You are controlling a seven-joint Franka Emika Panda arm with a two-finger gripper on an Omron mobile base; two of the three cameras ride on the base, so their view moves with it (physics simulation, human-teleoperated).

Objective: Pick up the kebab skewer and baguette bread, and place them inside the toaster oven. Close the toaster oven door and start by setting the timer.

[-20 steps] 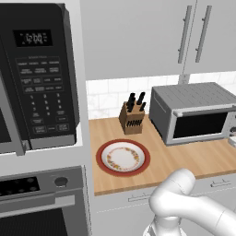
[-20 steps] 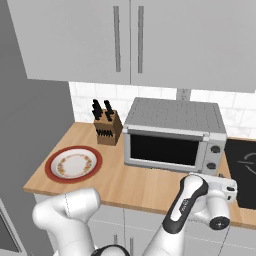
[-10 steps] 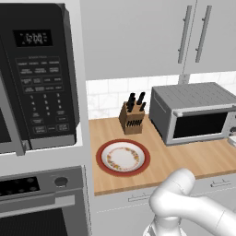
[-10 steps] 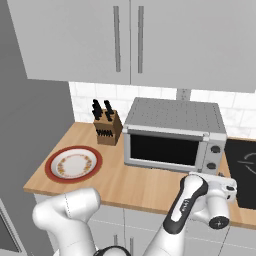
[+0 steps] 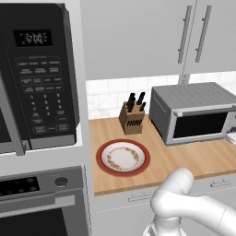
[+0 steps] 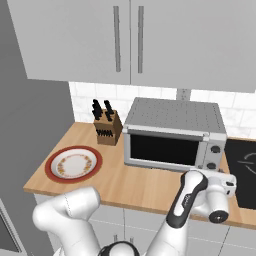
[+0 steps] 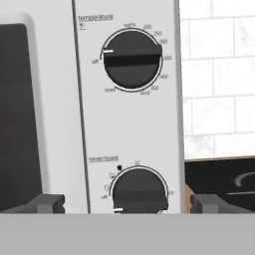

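Gripper (image 7: 127, 203) is wide open, holding nothing, fingertips (image 7: 47, 203) straddling the lower knob on the toaster oven (image 6: 172, 137) control panel. That knob (image 7: 138, 191) is labelled timer/toast, so the hand looks lined up to close on it and turn it: the final step, by my read. The temperature knob (image 7: 132, 60) sits above it on the same strip, pointer at the off side. Toaster oven door (image 6: 163, 149) is shut, dark glass flush with the frame, which fits going for the timer now. Can't see through the glass, so can't confirm the kebab skewer or baguette bread are inside; the plate (image 5: 122, 157) on the counter (image 5: 193, 156) looks bare. Hand sits low in front of the oven's right end, camera square to the panel. Knife block (image 5: 132, 115) is well clear to the left.
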